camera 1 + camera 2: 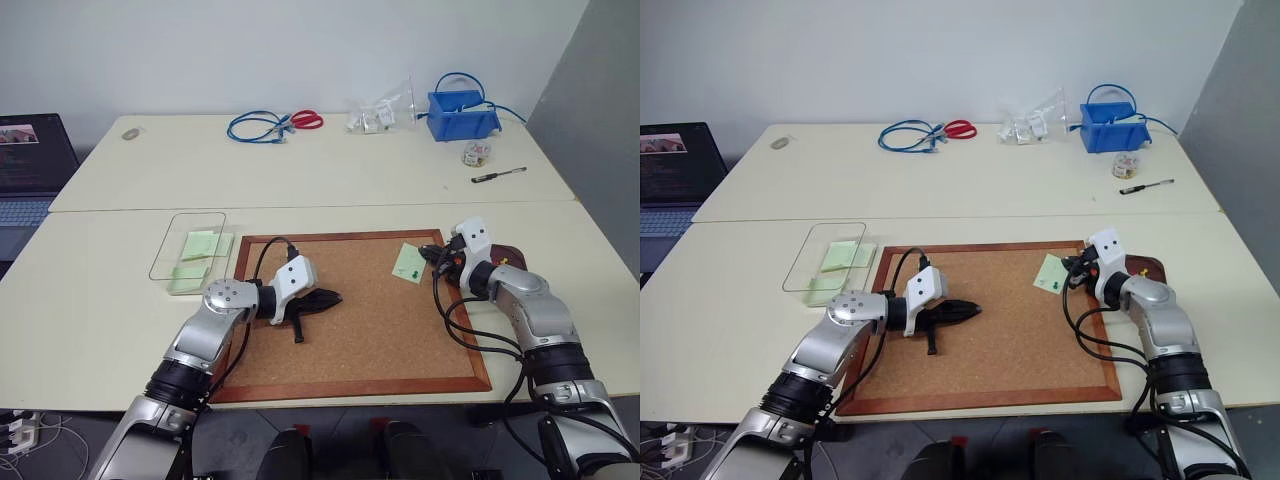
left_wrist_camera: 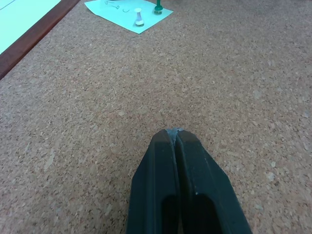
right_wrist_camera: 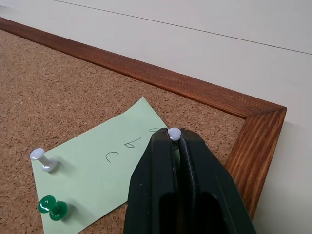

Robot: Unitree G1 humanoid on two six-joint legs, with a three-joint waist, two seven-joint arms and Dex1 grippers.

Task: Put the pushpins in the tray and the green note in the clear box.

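Three pins concern the right gripper: its closed tips pinch a whitish pin at the note's far-right corner, while a white pin and a green pin stand in the opposite edge. The note lies far right on the corkboard, tilted (long axis roughly front-back), just left of that gripper. The tray sits just right of it, so I judge a short carry rightward. The left gripper, shut and empty, points right, well apart.

The 2 head views look forward and down from 6 o'clock over the cork board. Each wrist view skims close above the board; both share the green note near 11 o'clock in the left one, 8 o'clock in the right.
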